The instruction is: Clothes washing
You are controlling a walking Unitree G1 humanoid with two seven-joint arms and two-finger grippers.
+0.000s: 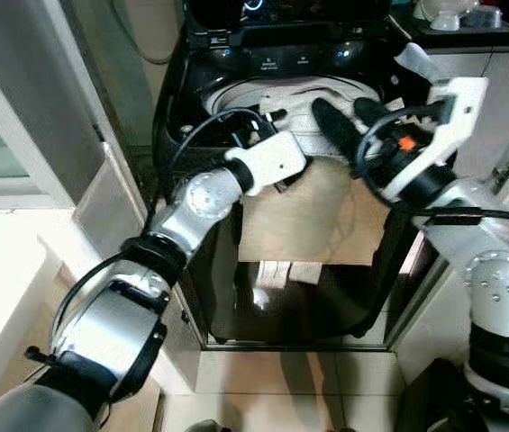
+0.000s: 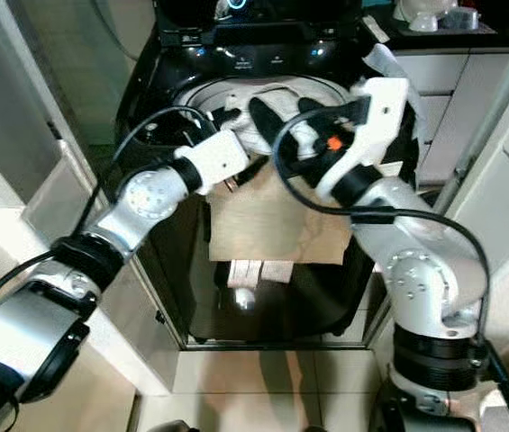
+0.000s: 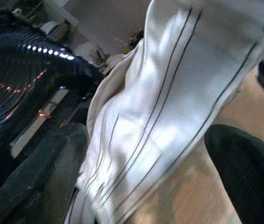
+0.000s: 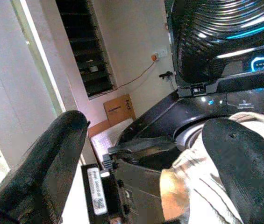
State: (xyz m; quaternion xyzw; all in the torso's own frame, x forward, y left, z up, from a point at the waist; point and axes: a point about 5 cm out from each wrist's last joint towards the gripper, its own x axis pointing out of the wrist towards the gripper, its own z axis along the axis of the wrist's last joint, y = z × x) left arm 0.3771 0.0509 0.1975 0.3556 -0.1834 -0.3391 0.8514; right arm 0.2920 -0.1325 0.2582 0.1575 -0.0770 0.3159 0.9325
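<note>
A black top-loading washing machine (image 1: 272, 56) stands open before me. A white garment with thin dark stripes (image 1: 301, 101) lies across the drum's mouth. A tan cloth (image 1: 313, 216) hangs from it down the machine's front. My left gripper (image 1: 256, 124) reaches in at the drum's left rim; in the left wrist view its fingers (image 3: 38, 177) stand wide apart, open, with the striped garment (image 3: 160, 116) between them. My right gripper (image 1: 351, 121) hovers open just above the garment's right side, and the striped cloth (image 4: 202, 186) lies under one fingertip (image 4: 244, 172).
A counter with white items (image 1: 457, 13) and white cabinets (image 1: 497, 99) flank the machine on the right. A window frame and wall (image 1: 20, 135) stand close on the left. A cardboard box (image 4: 120, 108) leans on the wall behind. Pale tiled floor (image 1: 263, 387) lies in front.
</note>
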